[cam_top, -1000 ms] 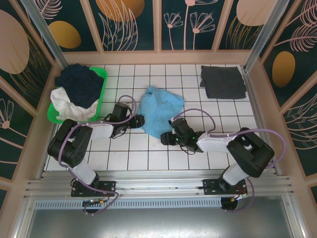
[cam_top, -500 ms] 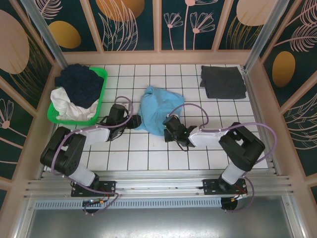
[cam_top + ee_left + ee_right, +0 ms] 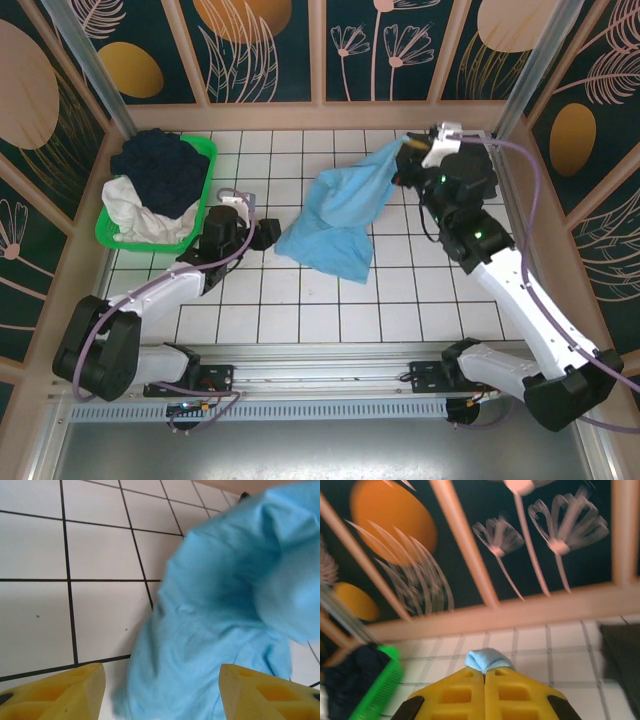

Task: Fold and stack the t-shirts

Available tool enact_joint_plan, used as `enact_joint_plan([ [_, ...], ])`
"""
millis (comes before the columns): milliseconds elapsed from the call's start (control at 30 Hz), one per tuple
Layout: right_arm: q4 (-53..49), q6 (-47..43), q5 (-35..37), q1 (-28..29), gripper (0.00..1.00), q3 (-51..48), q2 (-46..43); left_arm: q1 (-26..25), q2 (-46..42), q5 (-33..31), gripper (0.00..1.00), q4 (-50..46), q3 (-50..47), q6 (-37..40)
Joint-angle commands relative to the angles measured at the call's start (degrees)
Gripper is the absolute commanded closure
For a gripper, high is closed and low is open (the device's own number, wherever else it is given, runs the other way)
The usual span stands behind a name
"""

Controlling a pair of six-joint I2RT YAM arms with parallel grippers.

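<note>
Lifted off the tiles since a second ago, the light blue t-shirt (image 3: 340, 215) stretches diagonally. Its low end lies beside the left gripper (image 3: 266, 236), whose jaws stand apart. Its long axis climbs far-right to the right gripper (image 3: 408, 152), clamped on one corner near the dark grey t-shirt (image 3: 622, 647).

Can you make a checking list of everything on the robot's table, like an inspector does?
Surface: white tiled table, black grid lines.
Job's things: light blue t-shirt hangs stretched from right claw, lower end on table; dark grey t-shirt lies far right.
Clutter: green basket holding clothes.
Claws: right claw shut on the shirt's corner; left claw open, nothing between its fingers.
Cables: purple cables loop freely.
Surroundings: dark flower-painted walls, wooden frame.
</note>
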Motion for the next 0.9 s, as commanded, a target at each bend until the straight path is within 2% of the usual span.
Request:
enact_joint_plan([
  [0, 0.9, -2.4, -10.4, 2.1, 1.0, 8.3, 7.6, 0.1, -4.7, 0.7, 0.38, 0.5, -1.7, -0.3],
  [100, -0.3, -3.7, -12.3, 5.9, 1.0, 14.5, 13.2, 0.1, -6.8, 1.2, 0.37, 0.4, -2.6, -0.2],
  [200, -1.2, -5.4, -9.5, 9.6, 1.0, 16.4, 15.9, -0.5, -6.5, 4.0, 0.36, 1.5, -2.7, -0.4],
  [333, 0.3, -4.3, -9.2, 10.0, 1.0, 13.9, 16.7, -8.0, -2.9, 4.3, 0.35, 4.2, -0.1, 1.0],
  [400, 1.2, -3.1, -11.7, 10.0, 1.0, 12.9, 18.6, -11.2, -0.6, 3.7, 0.34, 5.5, 1.6, 1.4],
  [467, 1.1, -2.1, -15.3, 10.5, 1.0, 12.5, 22.3, -11.7, 0.5, 4.9, 0.32, 8.3, 1.5, 0.9],
  [567, 2.6, -1.0, -8.1, 13.0, 1.0, 8.9, 25.1, -11.6, 1.5, 3.9, 0.26, 10.0, 0.4, 1.5],
  [700, 6.5, 0.5, -9.7, 13.1, 1.0, 3.8, 23.7, -11.6, 6.7, 2.3, 0.21, 7.1, 2.6, 3.1],
  [867, 4.4, 0.4, -8.9, 13.0, 1.0, 3.4, 20.1, -11.6, 16.1, 1.6, 0.2, 6.7, 7.0, 4.5],
])
